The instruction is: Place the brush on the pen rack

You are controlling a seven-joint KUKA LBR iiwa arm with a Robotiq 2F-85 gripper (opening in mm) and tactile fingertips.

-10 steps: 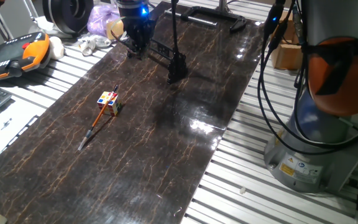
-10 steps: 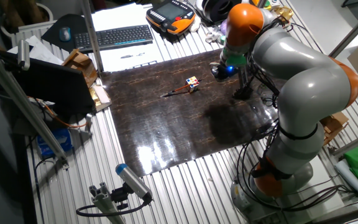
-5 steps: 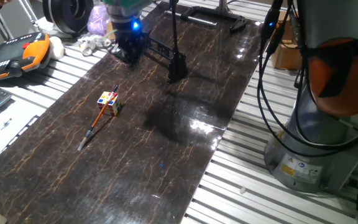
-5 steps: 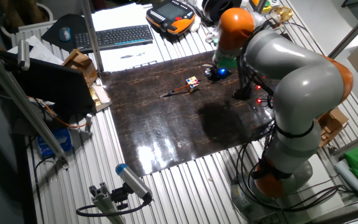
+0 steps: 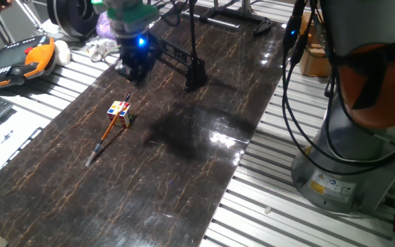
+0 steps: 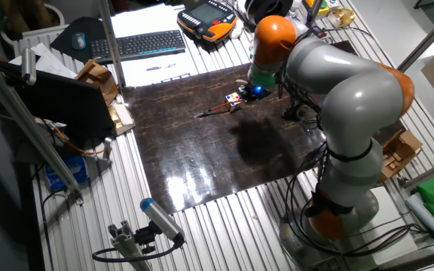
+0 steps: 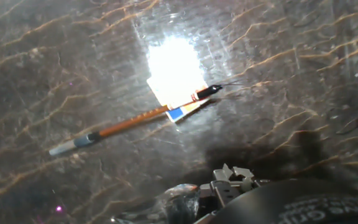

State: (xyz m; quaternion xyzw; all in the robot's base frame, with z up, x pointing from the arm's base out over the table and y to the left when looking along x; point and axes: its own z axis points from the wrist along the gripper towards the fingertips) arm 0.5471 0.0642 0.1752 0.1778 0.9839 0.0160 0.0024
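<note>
End effector is hovering over the desk, aperture indeterminable, holding nothing visible. Brush is propped at a slant at its 7 o'clock, touching the cube. Pen rack is standing at 3 o'clock.

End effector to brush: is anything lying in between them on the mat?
Only the multicoloured cube, which the brush leans against. Otherwise, in one fixed view, the dark mat is bare between the end effector and the brush.
</note>
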